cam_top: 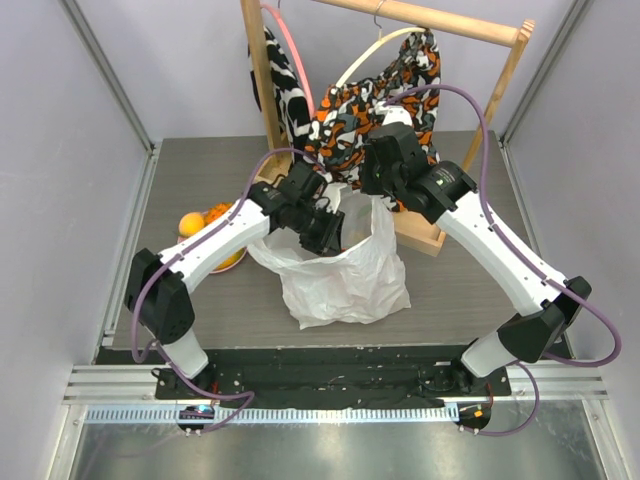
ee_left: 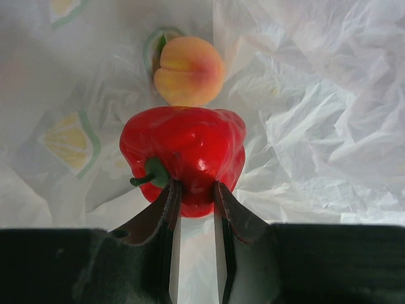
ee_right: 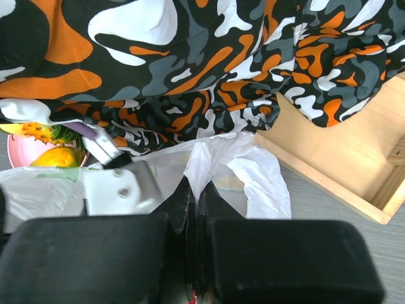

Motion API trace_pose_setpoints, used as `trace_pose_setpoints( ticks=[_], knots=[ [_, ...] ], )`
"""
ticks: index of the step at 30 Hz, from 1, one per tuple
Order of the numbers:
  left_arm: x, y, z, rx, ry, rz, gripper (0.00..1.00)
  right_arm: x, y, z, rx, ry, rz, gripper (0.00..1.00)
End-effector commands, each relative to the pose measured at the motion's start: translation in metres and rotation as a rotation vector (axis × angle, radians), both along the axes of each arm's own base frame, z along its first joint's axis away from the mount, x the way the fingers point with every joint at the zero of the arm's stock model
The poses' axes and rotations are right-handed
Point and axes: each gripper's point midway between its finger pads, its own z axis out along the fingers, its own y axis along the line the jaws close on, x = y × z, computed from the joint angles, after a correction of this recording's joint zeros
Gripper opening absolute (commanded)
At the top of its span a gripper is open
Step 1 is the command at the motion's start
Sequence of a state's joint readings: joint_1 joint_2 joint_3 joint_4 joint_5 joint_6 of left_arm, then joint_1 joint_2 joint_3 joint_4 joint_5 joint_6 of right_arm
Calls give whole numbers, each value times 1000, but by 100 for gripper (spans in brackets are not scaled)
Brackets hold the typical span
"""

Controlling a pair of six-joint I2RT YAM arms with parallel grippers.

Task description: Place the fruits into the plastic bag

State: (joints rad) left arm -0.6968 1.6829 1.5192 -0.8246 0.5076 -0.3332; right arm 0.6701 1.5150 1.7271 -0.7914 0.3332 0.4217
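Fruits point(cam_top: 200, 222) sit on the pink plate point(ee_right: 18, 151) at the far left, right beside the bag's mouth. Next along, the left claw point(ee_left: 196, 193) reaches down into the plastic bag point(cam_top: 345, 280), its fingers clamped on the red fruit point(ee_left: 183, 152). The peach point(ee_left: 188, 69) lies on the bag's floor just beyond. Further right, the right claw point(ee_right: 195, 190) is pinched tight on the bag's upper edge, close to the patterned cloth point(ee_right: 190, 57) and the wooden stand point(ee_right: 342, 158).

top external: high rear, facing down on surface point(cam_top: 470, 300) | left wrist: close, into plastic bag point(ee_left: 316, 95) | right wrist: close at its rim | shared: plastic bag
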Motion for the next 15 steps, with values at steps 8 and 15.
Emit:
trace_pose_setpoints(
  ticks=[8,15],
  knots=[
    [-30,-16,-48,70,19,-111,20,-2,-2,17,51,-50,-4,1],
    [-35,-19,-77,133,53,-142,21,-7,-14,14,39,-53,-37,1]
  ],
)
